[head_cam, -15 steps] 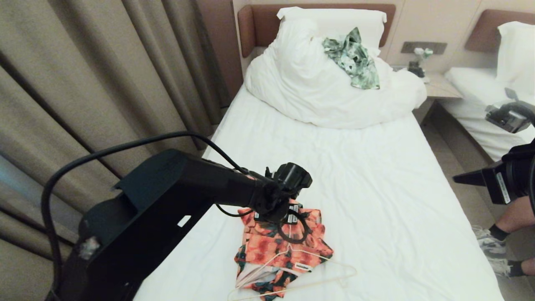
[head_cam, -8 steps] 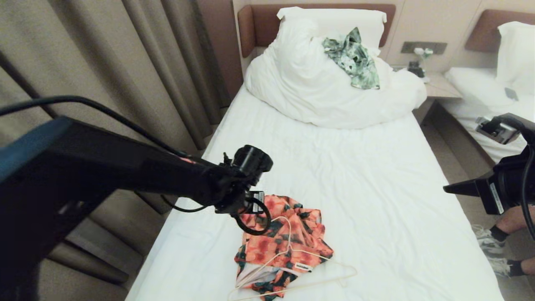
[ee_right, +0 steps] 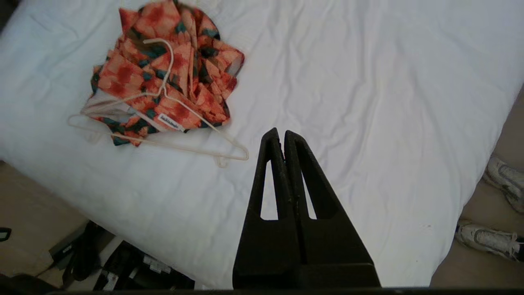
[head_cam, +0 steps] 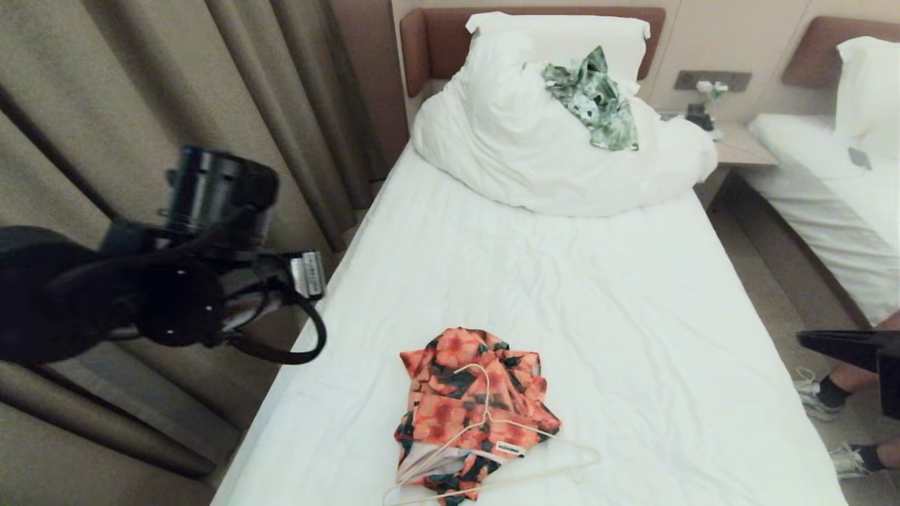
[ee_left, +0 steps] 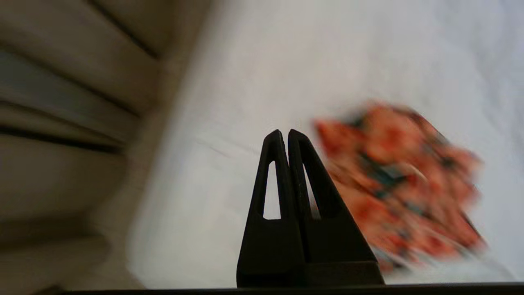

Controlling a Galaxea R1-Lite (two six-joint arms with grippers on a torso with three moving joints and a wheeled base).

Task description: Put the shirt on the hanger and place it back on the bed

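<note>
Shirt (head_cam: 472, 407), crumpled orange-flowered cotton, lies on white-sheeted bed (head_cam: 633, 337) under cream wire hanger (head_cam: 492, 450); left pincer (ee_left: 284, 135) left of shirt, right pincer (ee_right: 280, 135) off to the right; both closed, empty.

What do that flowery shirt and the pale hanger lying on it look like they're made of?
The shirt looks like thin, soft woven cloth, matte: it lies crumpled in loose folds on the bed. Which fibre it is cannot be told. The hanger looks like thin wire with a smooth cream coating, judging by its slim, even line and bent hook; slim plastic is possible.
</note>
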